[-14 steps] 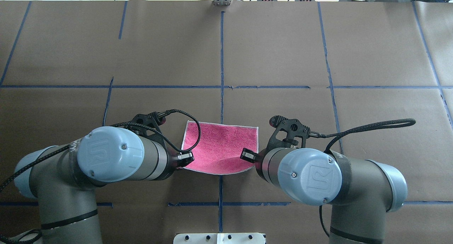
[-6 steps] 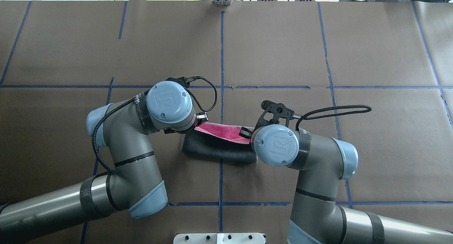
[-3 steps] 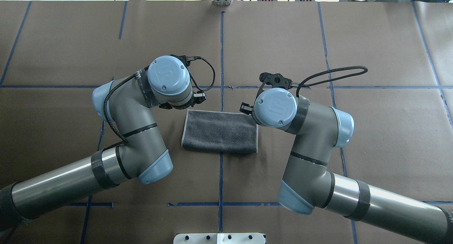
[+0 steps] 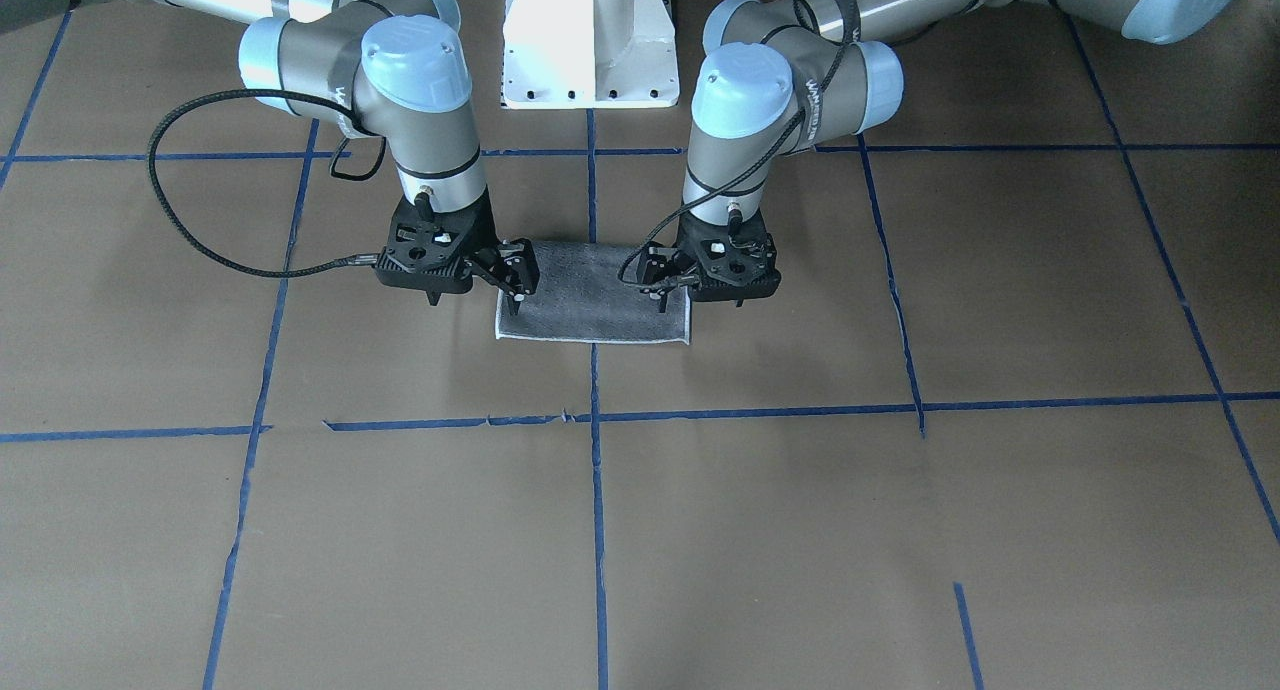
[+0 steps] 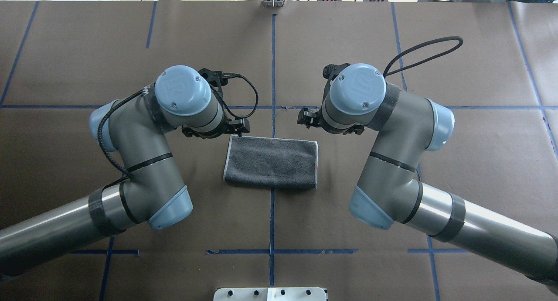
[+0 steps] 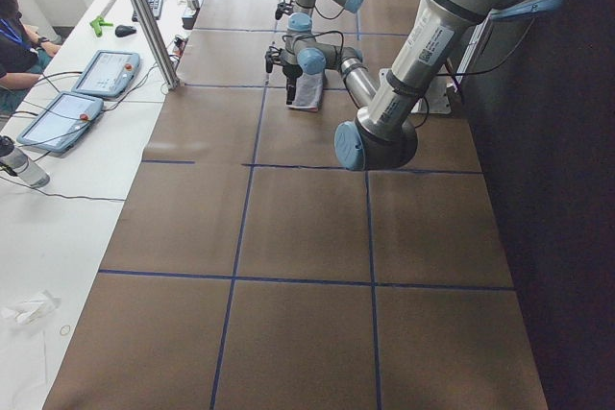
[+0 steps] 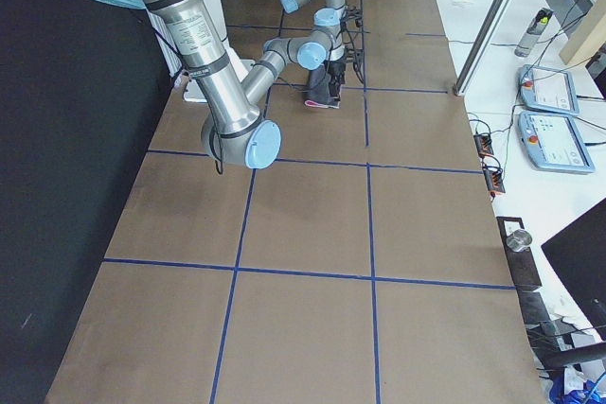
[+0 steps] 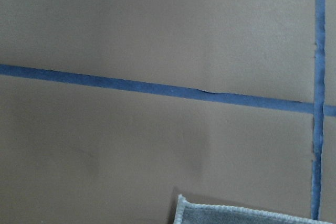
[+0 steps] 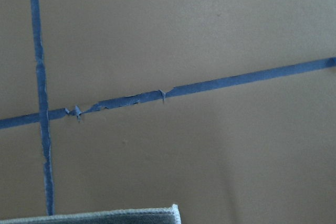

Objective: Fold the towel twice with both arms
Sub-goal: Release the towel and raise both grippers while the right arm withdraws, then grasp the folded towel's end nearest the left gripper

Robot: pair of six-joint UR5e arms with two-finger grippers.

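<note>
Flat on the bench [image 5: 348,52] across the centre tape line [image 5: 273,52], grey side up and folded in half, with left jaws and right jaws both apart, empty, poised above far corners of the towel [image 5: 270,161].

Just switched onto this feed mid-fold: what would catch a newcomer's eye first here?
The small grey terry towel with pale stitched edging lies folded into a flat rectangle at mid-table, across the blue centre tape line. Near its two far corners hang the black two-finger left gripper and right gripper, mirroring each other, neither holding the cloth.
</note>
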